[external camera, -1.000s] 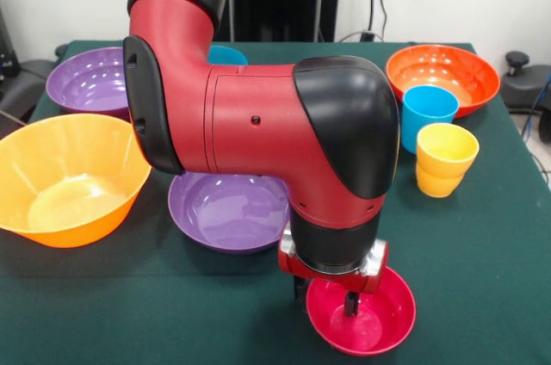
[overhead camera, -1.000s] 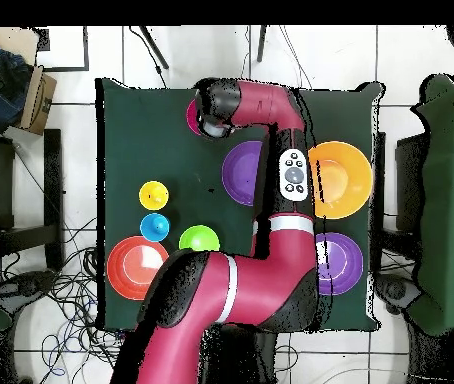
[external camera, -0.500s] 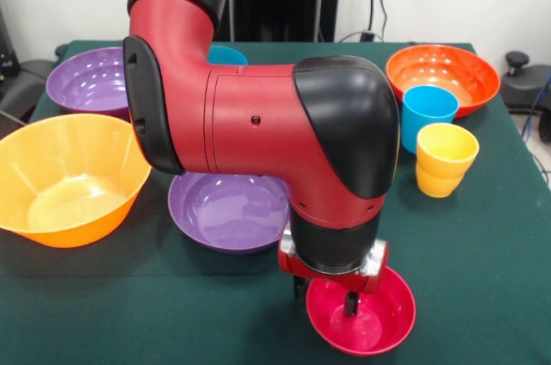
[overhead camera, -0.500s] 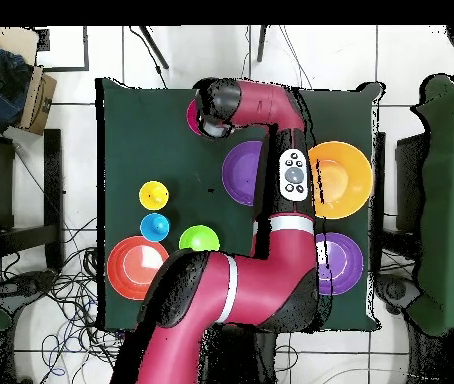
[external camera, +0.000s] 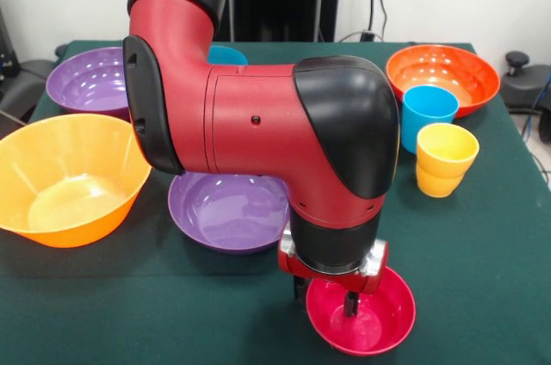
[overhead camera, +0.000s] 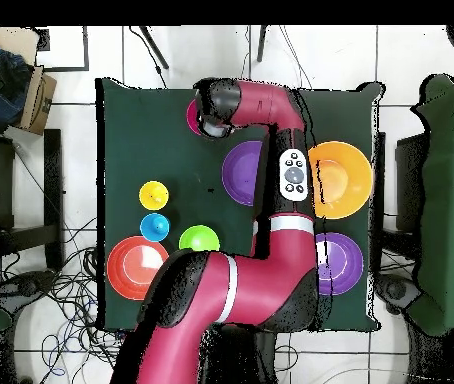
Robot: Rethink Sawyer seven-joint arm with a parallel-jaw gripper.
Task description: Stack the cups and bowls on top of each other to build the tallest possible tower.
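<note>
Reaching down into the magenta-pink bowl [external camera: 362, 313], the gripper [external camera: 350, 300] sits mostly hidden beneath the wrist; its fingers are open. Purple bowl [external camera: 225, 210] lies just beside.

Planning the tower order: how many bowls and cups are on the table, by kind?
Bowls: 7 - centre purple bowl, corner purple bowl, yellow-orange bowl, orange bowl, magenta bowl, green bowl, blue bowl.
Cups: 2 - light blue cup, yellow cup, perhaps two nested.
Total: 9.
</note>
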